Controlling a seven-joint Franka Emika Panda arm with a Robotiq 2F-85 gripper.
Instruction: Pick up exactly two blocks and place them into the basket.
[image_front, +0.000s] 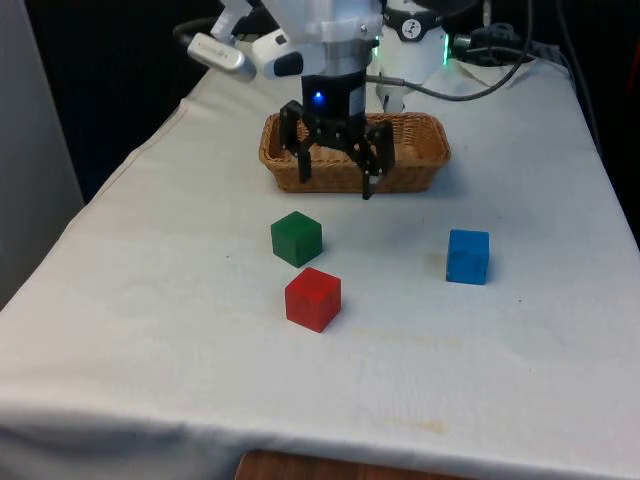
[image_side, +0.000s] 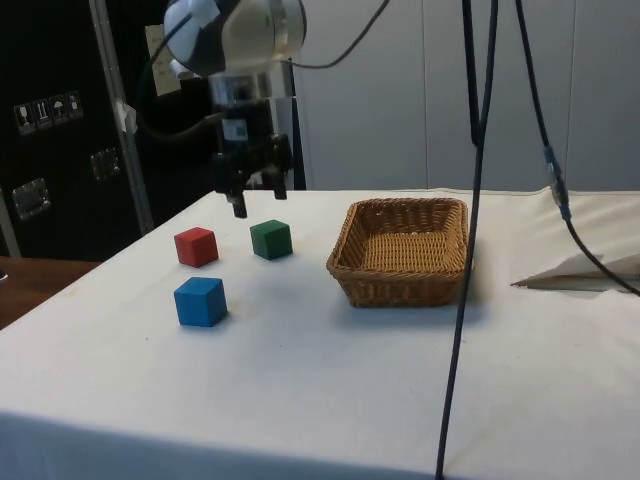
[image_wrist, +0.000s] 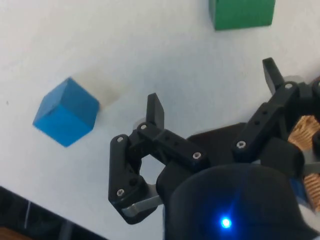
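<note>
Gripper (image_front: 335, 170) hung spread wide and empty above the cloth, between wicker basket (image_front: 420, 135) and green block (image_front: 296, 238), red block (image_front: 313, 298) just beside the green, blue block (image_front: 467, 256) apart toward the front view's right

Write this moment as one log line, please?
gripper: open, empty, above cloth | blocks on cloth: green block, red block, blue block | basket: empty

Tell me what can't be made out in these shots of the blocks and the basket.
- Basket: in the front view the open gripper covers part of its near wall and floor.
- Green block: cut off by the wrist picture's edge.
- Basket in the wrist view: a sliver behind the fingers.
</note>
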